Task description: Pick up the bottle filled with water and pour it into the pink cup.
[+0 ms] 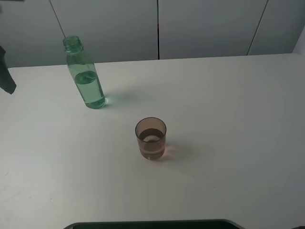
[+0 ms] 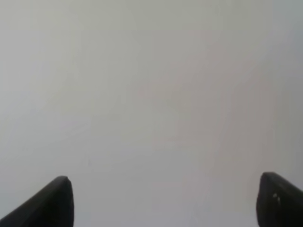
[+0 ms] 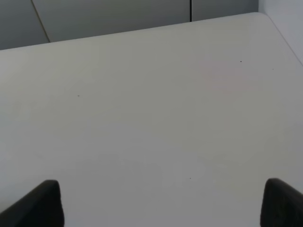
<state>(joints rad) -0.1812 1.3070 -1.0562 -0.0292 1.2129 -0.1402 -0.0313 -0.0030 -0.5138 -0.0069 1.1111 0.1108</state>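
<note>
The green-tinted bottle [image 1: 86,78] stands upright and capless at the back left of the white table [image 1: 228,119], with water up to about half its height. The brownish-pink cup [image 1: 151,139] stands upright near the table's middle, in front and to the right of the bottle, with some liquid in its lower part. My left gripper [image 2: 165,189] is open with its fingers wide apart over bare table. A dark part of the left arm [image 1: 5,76] shows at the far left edge, left of the bottle. My right gripper [image 3: 163,189] is open over bare table. Neither wrist view shows the bottle or the cup.
Grey wall panels [image 1: 157,26] rise behind the table's back edge. A dark bar [image 1: 152,223] runs along the bottom edge of the high view. The right wrist view shows the table's far corner [image 3: 260,16].
</note>
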